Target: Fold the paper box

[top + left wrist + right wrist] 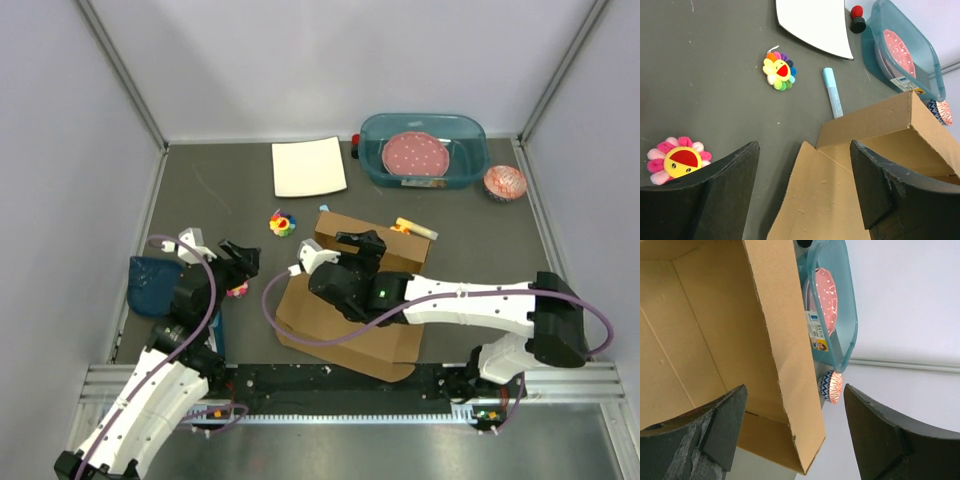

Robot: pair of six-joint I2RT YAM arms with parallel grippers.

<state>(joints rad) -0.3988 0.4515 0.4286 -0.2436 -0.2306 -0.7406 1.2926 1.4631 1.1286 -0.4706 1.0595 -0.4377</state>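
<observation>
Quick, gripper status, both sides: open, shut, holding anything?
Left gripper: open, holding nothing.
Right gripper: open, straddling a wall of the cardboard box, not clamped on it.

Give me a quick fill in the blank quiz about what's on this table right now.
The pink plate lies inside the teal ____.
The ____ arm reaches over the paper box.
The left gripper has its jaws ____, holding nothing.
Missing words: tub; right; open.
</observation>
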